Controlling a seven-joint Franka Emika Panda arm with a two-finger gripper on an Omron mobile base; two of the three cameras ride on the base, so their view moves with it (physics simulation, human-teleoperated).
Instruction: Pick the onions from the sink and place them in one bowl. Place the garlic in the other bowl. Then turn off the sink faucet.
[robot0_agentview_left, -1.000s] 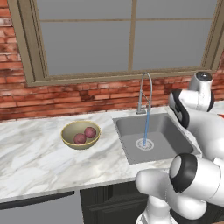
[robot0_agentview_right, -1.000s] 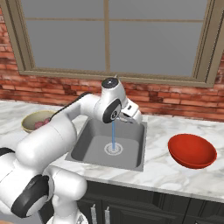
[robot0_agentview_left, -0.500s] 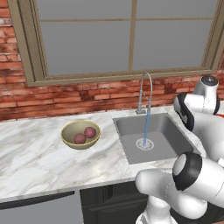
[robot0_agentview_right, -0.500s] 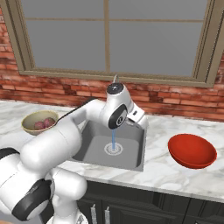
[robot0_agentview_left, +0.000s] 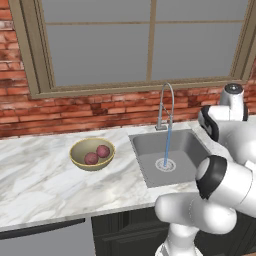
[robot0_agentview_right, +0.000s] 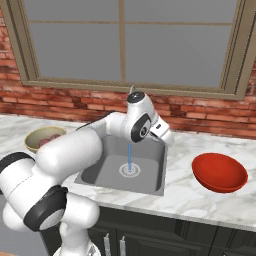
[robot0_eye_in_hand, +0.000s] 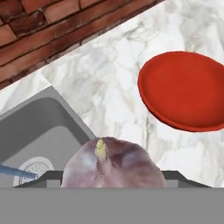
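Gripper: the gripper (robot0_eye_in_hand: 111, 175) holds the garlic between its jaws, which stand fairly wide around the bulb; the fingertips are mostly hidden behind it.
Garlic: the garlic (robot0_eye_in_hand: 113, 162) is a pale pinkish-white bulb with purple streaks and a small yellow-green tip, filling the bottom of the hand view, above the counter between sink and red bowl.
Red bowl: the red bowl (robot0_eye_in_hand: 186, 89) is shallow and sits on the marble to the right of the sink; also seen in the right base view (robot0_agentview_right: 219, 172), well apart from the basin.
Sink: the sink (robot0_agentview_right: 122, 165) is a grey metal basin with a round drain, set into the counter.
Faucet: the faucet (robot0_agentview_left: 166, 105) is a silver gooseneck at the back edge of the sink, with a thin blue stream of water (robot0_agentview_left: 167, 143) falling to the drain.
Tan bowl: the tan bowl (robot0_agentview_left: 92, 153) stands on the counter left of the sink.
Onions: two onions (robot0_agentview_left: 97, 154) lie inside the tan bowl, side by side.
Counter: the counter (robot0_agentview_left: 45, 175) is white veined marble.
Wall: a brick wall (robot0_agentview_left: 30, 112) runs under a window (robot0_agentview_left: 145, 40).
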